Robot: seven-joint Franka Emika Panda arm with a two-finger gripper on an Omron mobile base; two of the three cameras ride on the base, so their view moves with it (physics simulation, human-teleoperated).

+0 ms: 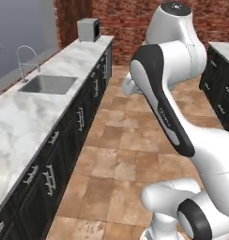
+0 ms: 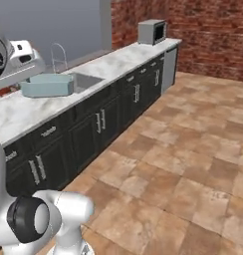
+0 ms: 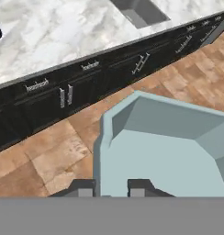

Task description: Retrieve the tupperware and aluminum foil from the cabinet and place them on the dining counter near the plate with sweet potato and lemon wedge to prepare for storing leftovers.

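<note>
Tupperware (image 3: pixel 164 160), frame-cropped, with end effector (image 3: pixel 111 187) fingertips clamping its wall.

The gripper (image 3: pixel 111 187) is clamping the near wall of a pale blue tupperware (image 3: pixel 169 151), one fingertip (image 3: pixel 82 187) outside and the other inside. The open container is hanging above brown floor tiles (image 3: pixel 49 156), with dark cabinet fronts (image 3: pixel 86 87), a marble counter (image 3: pixel 54 32) and a sink (image 3: pixel 141 11) lying beyond.

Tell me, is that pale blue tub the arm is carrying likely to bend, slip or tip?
Probably stiff: the tupperware keeps crisp, straight walls while held by one edge. It looks empty, so likely light. The gripper is shut on just one wall, so the smooth tub might pivot or slip if the arm swings quickly.
</note>
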